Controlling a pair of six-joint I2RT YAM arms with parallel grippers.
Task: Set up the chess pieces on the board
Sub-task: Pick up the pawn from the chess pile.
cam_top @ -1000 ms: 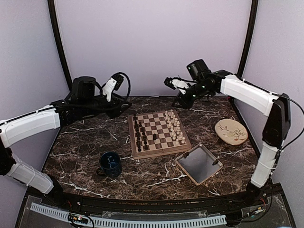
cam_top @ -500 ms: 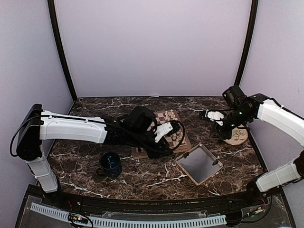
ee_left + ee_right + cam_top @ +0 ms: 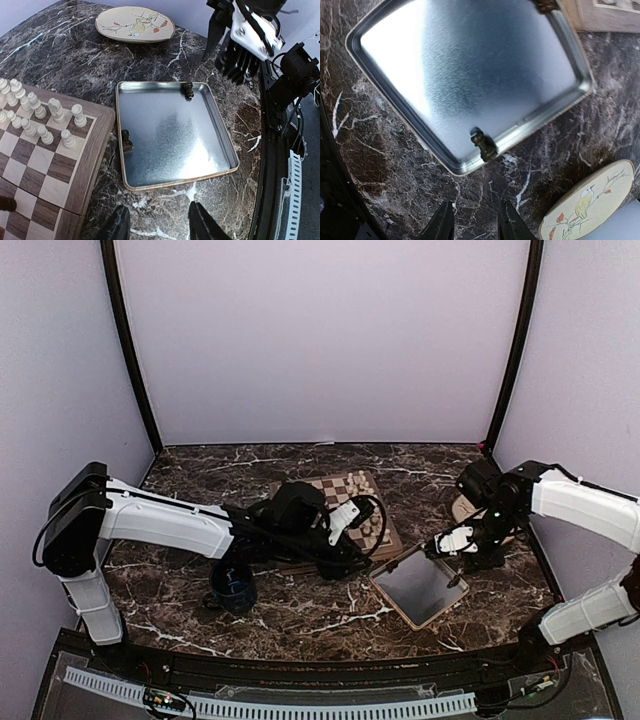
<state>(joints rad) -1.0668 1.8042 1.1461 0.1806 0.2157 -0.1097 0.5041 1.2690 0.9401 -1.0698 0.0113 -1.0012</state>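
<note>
Both arms stretch inward toward each other, the left claw (image 3: 158, 226) and right claw (image 3: 474, 223) each with jaws parted.

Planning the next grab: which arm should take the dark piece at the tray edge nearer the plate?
Right. The right pincer, open, hovers just short of that dark piece at the tray rim; the left pincer faces it from across the tray.
</note>
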